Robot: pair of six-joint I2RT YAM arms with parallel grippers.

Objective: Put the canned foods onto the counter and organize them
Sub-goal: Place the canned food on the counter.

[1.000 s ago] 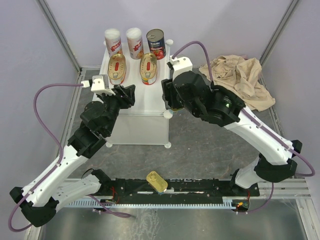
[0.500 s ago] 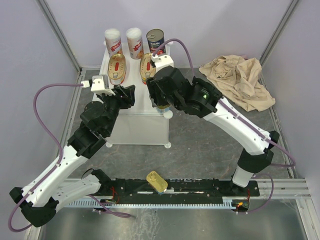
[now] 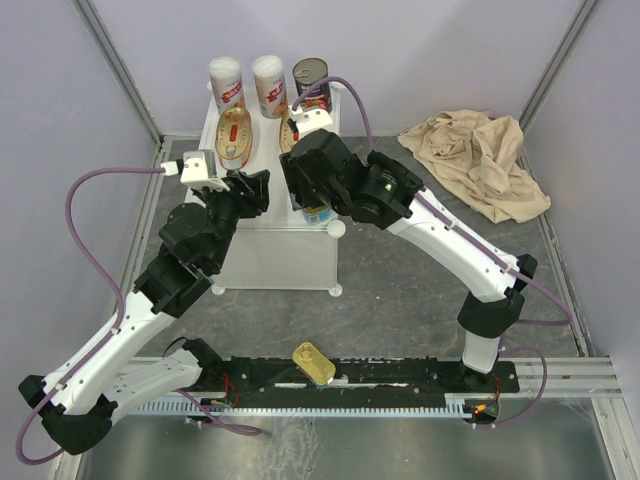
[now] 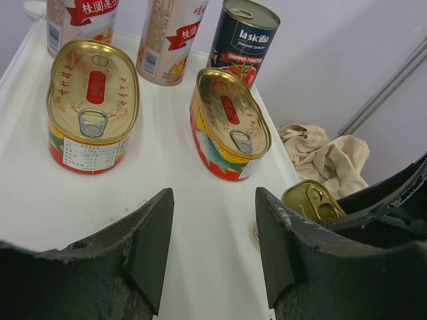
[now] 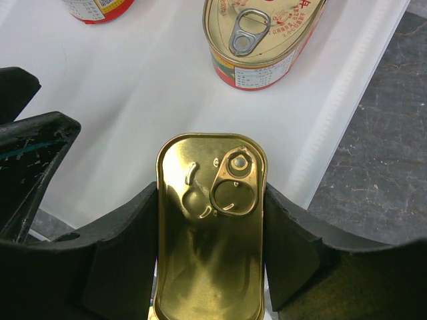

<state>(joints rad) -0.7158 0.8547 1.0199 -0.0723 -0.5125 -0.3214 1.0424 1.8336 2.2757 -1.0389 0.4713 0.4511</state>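
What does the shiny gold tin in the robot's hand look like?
The gold tin is a shiny metal rectangle with rounded corners and a ring-pull tab on its sealed lid. It is lid up, squeezed on both long sides by the right gripper, above the edge of the white counter. Whether it touches the counter cannot be told.

The dark can point(image 4: 248, 41), far right, has a blue label reading "la sicilia" above "CHOPPED TOMATOES". The far-left white-and-red cylinder point(image 4: 80, 23) shows "桂圆莲子" on a red band. Red characters on the left oblong tin point(image 4: 93, 90) and right oblong tin point(image 4: 230, 120) are too small to read.
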